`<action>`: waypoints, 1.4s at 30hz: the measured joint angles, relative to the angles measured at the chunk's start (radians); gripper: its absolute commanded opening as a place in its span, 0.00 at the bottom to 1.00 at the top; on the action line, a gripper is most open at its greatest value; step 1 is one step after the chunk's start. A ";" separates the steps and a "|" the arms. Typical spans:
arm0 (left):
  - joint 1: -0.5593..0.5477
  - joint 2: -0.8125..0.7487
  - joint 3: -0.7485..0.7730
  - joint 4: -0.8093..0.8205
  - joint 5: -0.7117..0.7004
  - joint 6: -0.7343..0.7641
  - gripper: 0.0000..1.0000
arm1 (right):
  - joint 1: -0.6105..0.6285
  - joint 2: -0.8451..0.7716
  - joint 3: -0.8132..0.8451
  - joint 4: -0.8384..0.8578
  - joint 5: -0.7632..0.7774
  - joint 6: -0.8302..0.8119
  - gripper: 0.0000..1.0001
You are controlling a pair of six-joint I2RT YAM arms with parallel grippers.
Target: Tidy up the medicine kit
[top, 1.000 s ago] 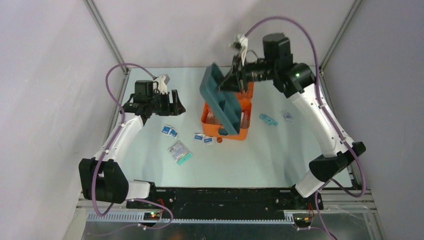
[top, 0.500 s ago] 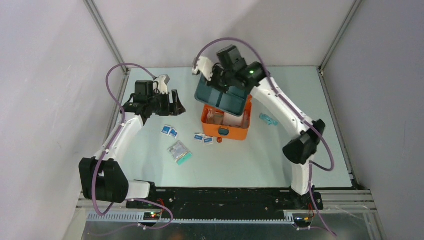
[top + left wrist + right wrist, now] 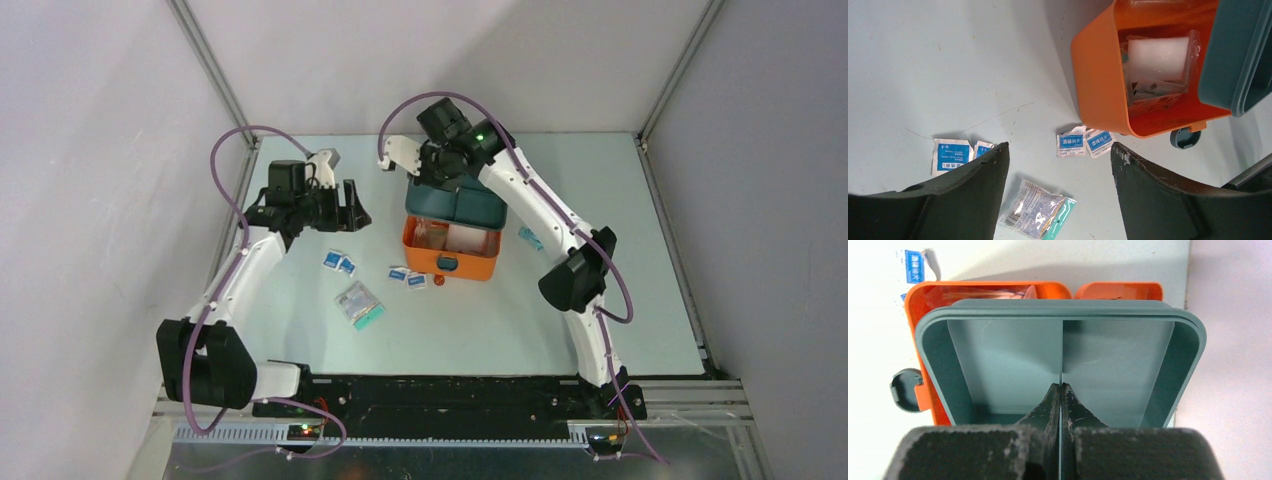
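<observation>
Right claw (image 3: pixel 1061 390) pinches the teal tray (image 3: pixel 1060 355) by its centre divider, over the far half of the open orange medicine kit (image 3: pixel 450 250) mid-counter; keep tray level, corners aligned. Left claw (image 3: pixel 1058 165) spread, empty, above packets (image 3: pixel 1083 142)

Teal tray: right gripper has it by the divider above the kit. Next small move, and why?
Probably shift the teal tray toward the near side, then lower it: the right gripper, shut on its divider, holds it over the far half of the medicine kit, not yet seated.
</observation>
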 measured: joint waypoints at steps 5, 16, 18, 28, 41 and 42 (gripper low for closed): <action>0.000 -0.008 0.000 0.000 0.001 0.000 0.79 | -0.007 0.012 0.000 -0.053 -0.041 0.009 0.00; 0.000 -0.015 -0.003 0.000 0.005 0.008 0.79 | -0.014 0.069 0.002 -0.113 -0.116 0.056 0.00; 0.000 -0.016 -0.003 0.000 0.005 0.008 0.79 | -0.014 0.080 0.002 -0.118 -0.122 0.063 0.00; 0.000 -0.023 -0.008 0.000 0.005 0.008 0.79 | -0.015 0.122 0.016 -0.120 -0.129 0.092 0.00; 0.000 -0.027 -0.008 0.000 0.005 0.008 0.79 | -0.028 0.154 0.058 -0.090 -0.129 0.142 0.00; 0.000 -0.027 -0.008 0.000 0.005 0.008 0.80 | -0.028 0.155 0.058 -0.090 -0.129 0.142 0.00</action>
